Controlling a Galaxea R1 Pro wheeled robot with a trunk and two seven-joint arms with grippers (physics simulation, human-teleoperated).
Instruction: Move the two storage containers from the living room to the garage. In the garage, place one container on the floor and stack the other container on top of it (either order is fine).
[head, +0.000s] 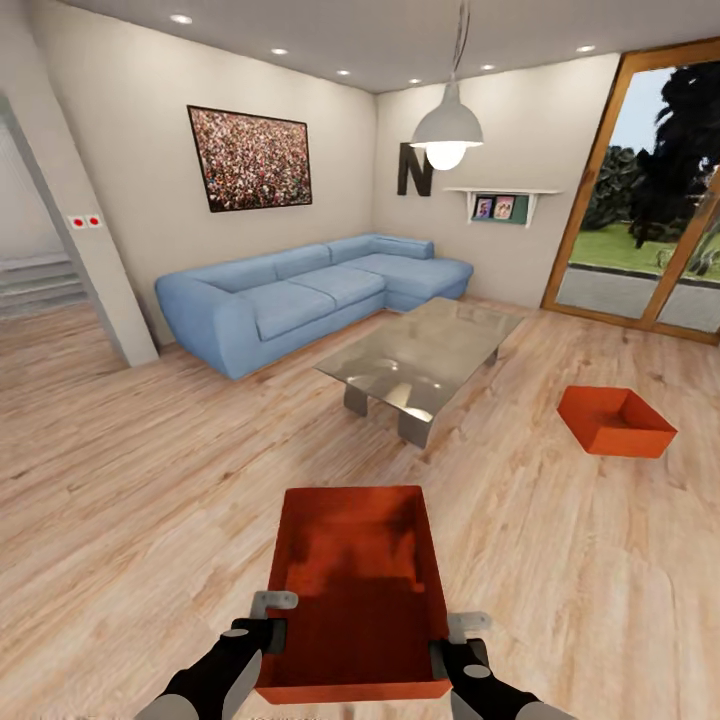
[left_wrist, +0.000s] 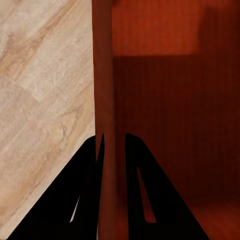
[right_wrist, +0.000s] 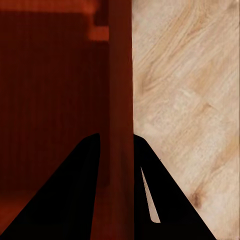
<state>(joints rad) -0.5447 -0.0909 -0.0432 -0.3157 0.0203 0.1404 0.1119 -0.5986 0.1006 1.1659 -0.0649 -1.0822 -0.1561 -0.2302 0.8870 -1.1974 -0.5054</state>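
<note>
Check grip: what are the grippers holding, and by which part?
Both hold the near storage container: left gripper clamps its left side wall, right gripper its right side wall, near the robot-side end.

Held storage container's (head: 355, 590) near wall is just inside the head view's bottom edge.

Bright, even light comes from recessed ceiling spots, a lit white dome pendant lamp (head: 446, 128) and daylight through the wood-framed glazed doors (head: 645, 190). The glass-topped low bench (head: 425, 352) carries glare patches. Wrist views show black silhouetted fingers (left_wrist: 85, 200) and soft shadow inside the red-orange bin (left_wrist: 170, 100).
</note>
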